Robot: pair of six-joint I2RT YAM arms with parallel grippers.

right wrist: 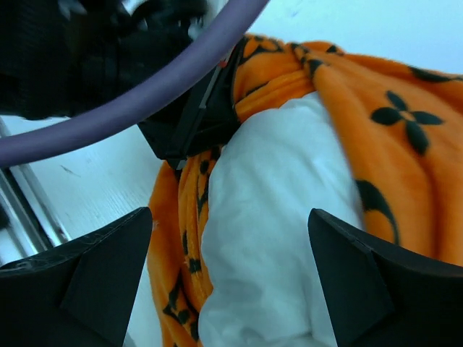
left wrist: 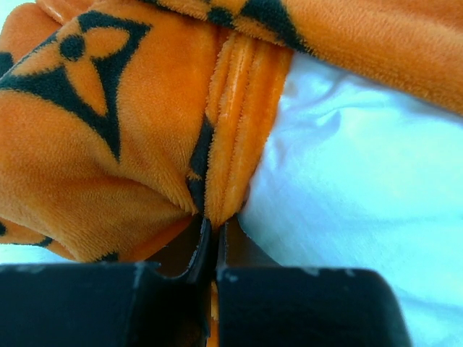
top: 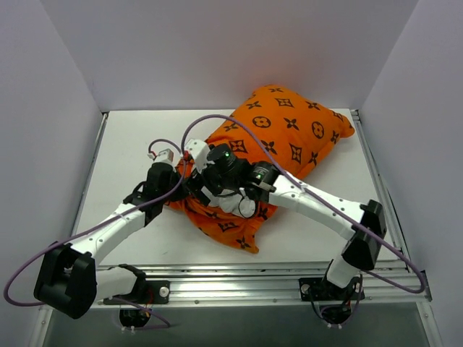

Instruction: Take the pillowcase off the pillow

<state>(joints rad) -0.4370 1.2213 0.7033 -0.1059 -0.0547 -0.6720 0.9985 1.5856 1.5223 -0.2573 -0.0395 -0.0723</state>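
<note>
The orange pillowcase (top: 289,137) with black flower motifs lies diagonally across the table, its open end near the arms. The white pillow (top: 233,204) shows at that opening. My left gripper (top: 194,186) is shut on the folded orange hem of the pillowcase (left wrist: 235,130), with the white pillow (left wrist: 347,166) right beside it. My right gripper (top: 244,194) is open, its fingers (right wrist: 94,275) spread on either side of the exposed white pillow (right wrist: 275,238), just above it. The orange pillowcase (right wrist: 391,152) wraps around the pillow on both sides there.
White walls enclose the table on three sides. A metal rail (top: 253,278) runs along the near edge. A purple cable (top: 217,119) loops over the pillowcase and crosses the right wrist view (right wrist: 145,94). The left gripper's black body (right wrist: 195,123) sits close to my right gripper.
</note>
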